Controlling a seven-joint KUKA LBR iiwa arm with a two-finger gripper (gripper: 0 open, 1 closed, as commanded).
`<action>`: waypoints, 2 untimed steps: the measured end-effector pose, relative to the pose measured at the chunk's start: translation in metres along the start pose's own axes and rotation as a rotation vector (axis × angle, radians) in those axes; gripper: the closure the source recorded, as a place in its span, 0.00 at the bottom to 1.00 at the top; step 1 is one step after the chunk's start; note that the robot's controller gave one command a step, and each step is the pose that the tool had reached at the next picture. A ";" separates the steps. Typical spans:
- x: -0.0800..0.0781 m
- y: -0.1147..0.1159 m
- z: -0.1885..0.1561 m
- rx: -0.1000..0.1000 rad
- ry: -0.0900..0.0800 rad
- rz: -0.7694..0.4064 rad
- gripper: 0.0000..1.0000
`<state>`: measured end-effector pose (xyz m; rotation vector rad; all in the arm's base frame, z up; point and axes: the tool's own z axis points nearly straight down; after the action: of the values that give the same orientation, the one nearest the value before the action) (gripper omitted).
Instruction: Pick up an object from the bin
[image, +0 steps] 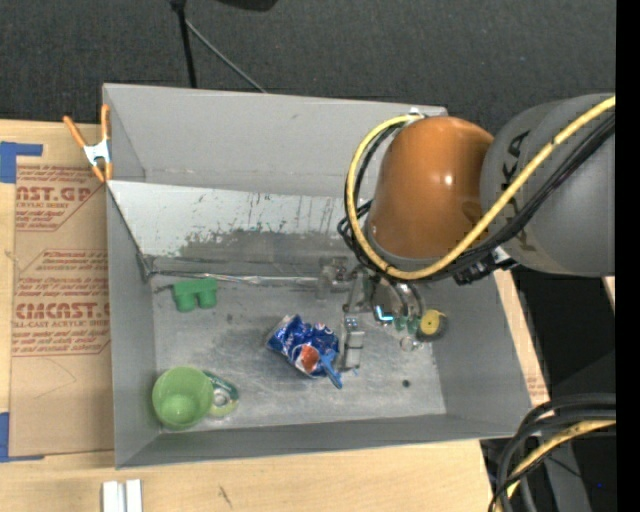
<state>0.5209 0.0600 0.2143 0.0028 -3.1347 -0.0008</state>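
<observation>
So the bin is grey sheet metal. Its floor is scuffed and dusty, and the sloped back wall is scratched up with dark streaks. It sits on a pale wooden top, with dark flooring behind it.

The gripper hangs under the orange wrist cover, low over the middle of the floor and right at the edge of a crumpled blue, red and white can. Can't tell if the jaws are apart or together.

A green cup sits in the near-left corner and a small green block is by the back wall.

The only readable writing is "KA" on the grey arm and the red print on the cardboard at the left. The can's logo is too crushed to read.
</observation>
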 end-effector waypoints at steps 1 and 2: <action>-0.014 0.001 0.119 0.000 -0.001 0.208 0.00; -0.016 0.002 0.114 -0.002 -0.008 0.207 1.00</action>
<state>0.5362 0.0616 0.0998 -0.3223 -3.1258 -0.0027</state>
